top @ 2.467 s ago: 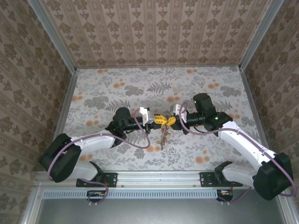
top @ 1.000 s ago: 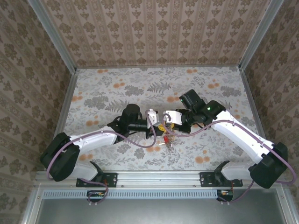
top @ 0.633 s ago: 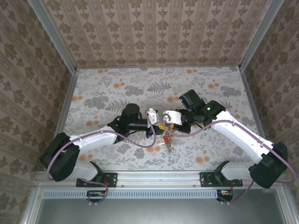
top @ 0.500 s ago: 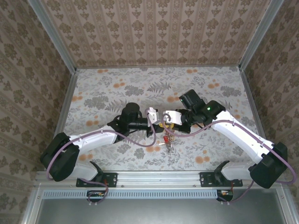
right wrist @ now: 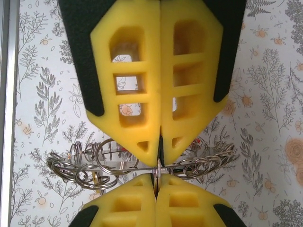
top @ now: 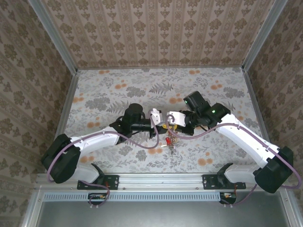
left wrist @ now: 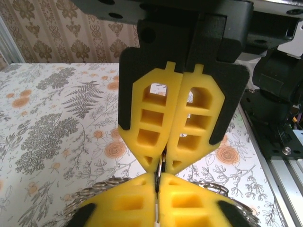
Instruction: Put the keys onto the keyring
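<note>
In the centre of the top view, the left gripper (top: 161,126) meets the right gripper (top: 169,126). Over the last seconds both have stayed almost in place and now barely move, so threading seems under way. Both pairs of fingers are clenched tip to tip on the thin keyring (right wrist: 137,166), which runs lengthwise from one pair to the other. Red-headed keys (top: 169,142) dangle just below.

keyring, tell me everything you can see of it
The keyring is a thin grey metal ring, seen almost edge-on from the right wrist as an upright loop. Small wire loops are bunched on both sides of it. The left gripper and right gripper both pinch it at opposite ends, tip to tip, over the floral table. A red-tagged key hangs below it.
</note>
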Controlling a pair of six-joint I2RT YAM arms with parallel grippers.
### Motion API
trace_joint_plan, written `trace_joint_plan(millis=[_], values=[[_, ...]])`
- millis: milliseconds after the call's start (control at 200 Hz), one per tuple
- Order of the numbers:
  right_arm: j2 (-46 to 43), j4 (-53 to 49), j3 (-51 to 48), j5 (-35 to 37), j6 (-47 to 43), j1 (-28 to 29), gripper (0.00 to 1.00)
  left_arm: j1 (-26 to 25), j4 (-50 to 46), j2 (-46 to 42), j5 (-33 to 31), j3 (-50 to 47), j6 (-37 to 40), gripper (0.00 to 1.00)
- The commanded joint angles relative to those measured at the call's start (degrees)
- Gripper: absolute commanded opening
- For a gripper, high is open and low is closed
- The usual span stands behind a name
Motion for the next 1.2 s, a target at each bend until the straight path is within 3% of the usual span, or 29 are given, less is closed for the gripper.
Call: trace_joint_plan(millis=[0, 50, 145, 225, 345, 575, 650, 775, 1035, 1195], values=[[-1.39, 6.17, 0.11, -6.22, 1.37, 0.91, 0.00, -1.35, -0.72, 1.09, -0.89, 2.08, 0.85, 0.00], [-1.50, 6.61, 0.22, -6.78, 1.68, 0.96, 0.00, -1.34, -1.34, 1.14, -2.23, 2.40, 0.53, 0.00], [-1.42, 6.62, 0.85, -8.25, 2.31, 0.83, 0.00, -1.55, -4.04, 1.12, -4.53, 3.68, 0.89, 0.12], [-1.17, 6.40, 1.19, -8.91, 2.51, 0.83, 0.00, -1.77, -4.81, 1.05, -5.82, 4.14, 0.87, 0.14], [-1.28, 6.51, 1.07, -8.66, 2.44, 0.87, 0.00, -1.78, -4.32, 0.61, -4.97, 3.54, 1.07, 0.00], [-2.86, 9.12, -0.03, -8.78, 3.00, 0.25, 0.02, -1.65, -4.04, -0.03, -0.38, 3.22, 1.45, 0.00], [-4.21, 10.93, -1.81, -11.24, 3.34, -1.32, 0.17, -1.11, 2.34, -0.89, -0.25, 0.54, -1.06, 0.00], [-5.95, 11.23, -3.92, -21.72, 5.54, -7.34, 0.28, 1.24, 11.44, -1.50, 1.85, -2.22, -6.90, 0.00], [-10.73, 18.87, -11.00, -31.84, 13.47, -13.15, 0.31, 2.34, 30.21, -1.12, 2.26, -6.60, -15.65, 0.00], [-11.63, 17.60, -12.04, -29.97, 13.68, -14.14, 0.31, 3.18, 43.15, 1.61, 2.09, -9.48, -20.50, 0.00]])
